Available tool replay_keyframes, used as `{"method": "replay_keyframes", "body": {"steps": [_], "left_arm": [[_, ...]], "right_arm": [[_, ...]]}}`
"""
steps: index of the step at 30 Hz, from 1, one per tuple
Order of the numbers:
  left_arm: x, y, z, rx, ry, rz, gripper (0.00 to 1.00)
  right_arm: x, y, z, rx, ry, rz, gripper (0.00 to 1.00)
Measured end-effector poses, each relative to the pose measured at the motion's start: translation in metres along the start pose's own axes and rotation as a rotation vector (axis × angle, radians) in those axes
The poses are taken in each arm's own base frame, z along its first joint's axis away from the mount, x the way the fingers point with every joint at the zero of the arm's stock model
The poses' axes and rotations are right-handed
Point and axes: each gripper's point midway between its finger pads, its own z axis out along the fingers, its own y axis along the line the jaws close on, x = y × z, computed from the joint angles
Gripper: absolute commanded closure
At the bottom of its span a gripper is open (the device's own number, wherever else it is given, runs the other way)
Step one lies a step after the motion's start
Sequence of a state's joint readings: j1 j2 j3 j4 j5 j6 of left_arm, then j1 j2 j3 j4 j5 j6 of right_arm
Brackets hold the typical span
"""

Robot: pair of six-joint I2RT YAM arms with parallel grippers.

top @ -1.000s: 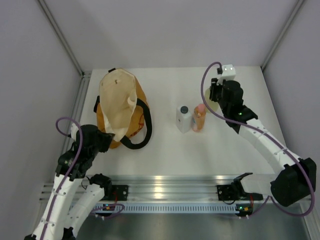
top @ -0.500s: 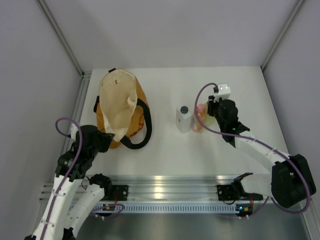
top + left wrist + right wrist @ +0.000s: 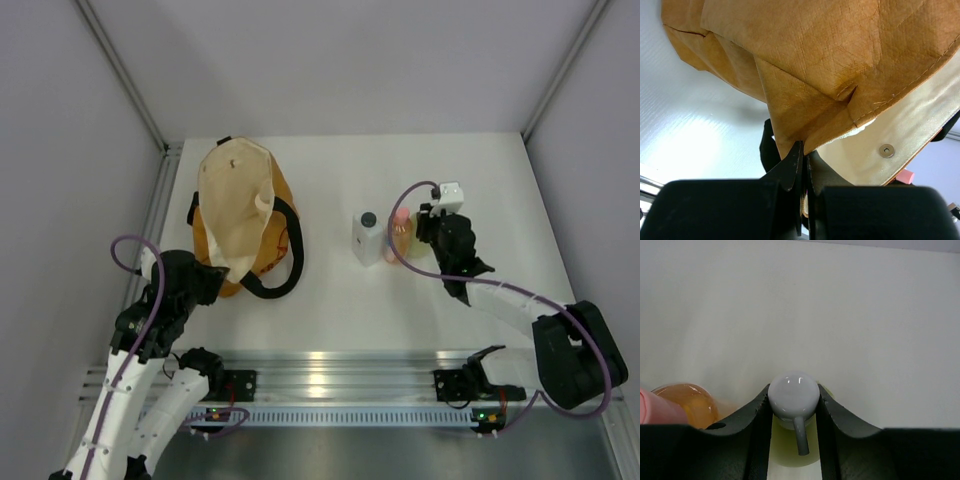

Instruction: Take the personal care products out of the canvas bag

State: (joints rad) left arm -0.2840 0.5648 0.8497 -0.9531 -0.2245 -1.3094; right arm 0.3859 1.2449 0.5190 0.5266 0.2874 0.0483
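The canvas bag (image 3: 240,215) lies at the left with its cream lining facing up. My left gripper (image 3: 213,276) is shut on the bag's near edge, also seen in the left wrist view (image 3: 804,157) against the bag's mustard fabric (image 3: 805,60). My right gripper (image 3: 424,226) is shut on the pale green bottle (image 3: 792,442), with its fingers at the white cap (image 3: 793,394). It holds the bottle upright just right of the orange bottle (image 3: 398,232), which the right wrist view (image 3: 690,402) also shows. The clear-white bottle (image 3: 367,238) stands left of that. A small cream shape (image 3: 263,204) shows at the bag's mouth; I cannot tell what it is.
The bag's black strap handles (image 3: 283,270) loop onto the table to the right of the bag. A metal rail (image 3: 330,365) runs along the near edge. Grey walls (image 3: 340,60) close in the back and both sides.
My right gripper has lowered the pale green bottle almost straight down beside the orange bottle. The left arm and the bag have not moved.
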Motion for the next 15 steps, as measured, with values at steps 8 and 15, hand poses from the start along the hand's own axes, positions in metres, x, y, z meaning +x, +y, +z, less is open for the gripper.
{"method": "replay_keyframes", "body": {"steps": [8,15], "left_arm": [[0.0,0.0,0.0,0.0,0.0,0.0,1.0],[0.0,0.0,0.0,-0.001,0.001,0.0,1.0]], "right_arm": [[-0.026,-0.001,0.0,0.004,-0.093,0.031,0.21],[-0.068,-0.004,-0.006,0.015,-0.191,0.036,0.17]]}}
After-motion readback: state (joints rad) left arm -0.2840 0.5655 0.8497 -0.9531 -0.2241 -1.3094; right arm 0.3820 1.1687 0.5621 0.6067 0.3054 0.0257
